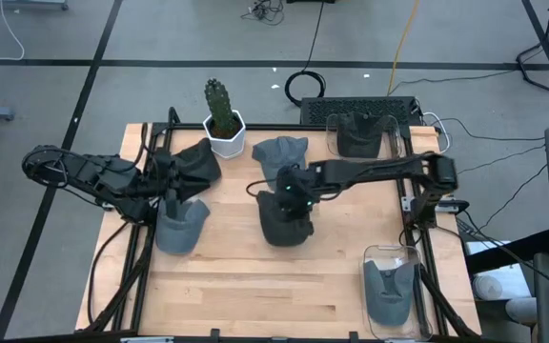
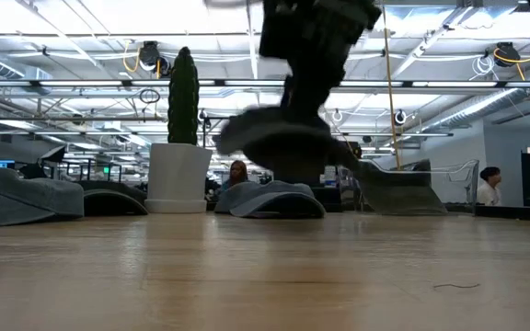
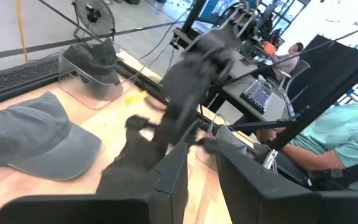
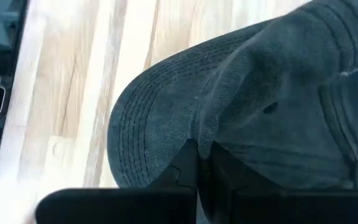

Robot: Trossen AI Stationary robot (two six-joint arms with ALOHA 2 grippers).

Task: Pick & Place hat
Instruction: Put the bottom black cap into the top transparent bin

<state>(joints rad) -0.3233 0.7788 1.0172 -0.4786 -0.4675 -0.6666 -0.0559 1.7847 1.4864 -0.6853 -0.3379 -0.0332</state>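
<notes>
A dark grey hat (image 1: 284, 226) hangs above the table's middle, with my right gripper (image 1: 292, 191) shut on it. In the low view this hat (image 2: 279, 138) shows blurred, above the wood. My left gripper (image 3: 202, 177) stands high at the left, fingers a little apart with nothing between them. Below it a blue-grey hat (image 1: 179, 229) lies on the table, and a dark hat (image 1: 195, 164) lies beside it. Another blue-grey hat (image 1: 280, 152) rests at the far middle. My right gripper pinches a puckered fold of cloth (image 4: 205, 127) between its two fingers, where the stitched brim (image 4: 145, 140) meets the crown. The fingers come slanting down from the table's right. The hat hangs below them, clear of the table (image 2: 265, 267).
A cactus in a white pot (image 1: 224, 124) stands at the far edge, left of centre. Clear bins, each holding a hat, sit at the far right (image 1: 358, 135) and near right (image 1: 390, 288). A person in a teal shirt (image 3: 347, 140) sits beyond the table's right side.
</notes>
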